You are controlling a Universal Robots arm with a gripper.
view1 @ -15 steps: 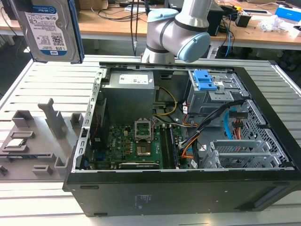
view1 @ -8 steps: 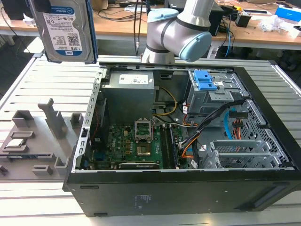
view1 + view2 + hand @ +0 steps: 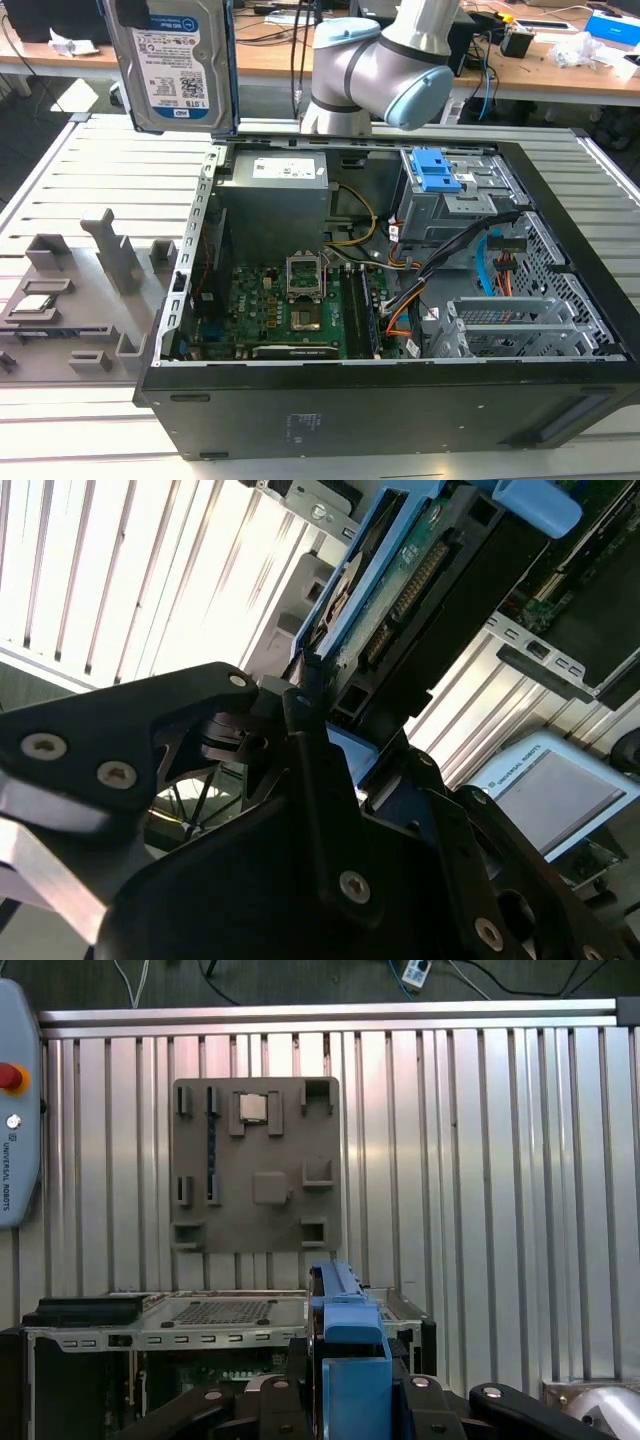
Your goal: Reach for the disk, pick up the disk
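Starting at the exterior view's left, a grey tray [image 3: 70,300] of moulded slots lies on the slatted table [image 3: 40,170], just beside the open computer case [image 3: 380,420]. Above the line where tray and case meet hangs the disk [image 3: 175,65], upright, with its label facing the camera and clear of everything below. In both wrist views the gripper [image 3: 352,1360] is clamped on the disk's blue-edged side, with its black fingers [image 3: 320,780] pressed against it.

The hold seems to be on one narrow end, with most of the disk's weight hanging beyond the fingers. I judge the main risk to be slip or twist, since a jolt could let the disk pivot and drop. Almost directly below is the case's thin metal side wall [image 3: 200,230]. A fall there could glance inward onto the motherboard [image 3: 290,310], or outward onto the tray's upright posts.

Over the table to the left the room looks open. To the right, the arm [image 3: 385,70] and the blue clips [image 3: 437,172] crowd the space.
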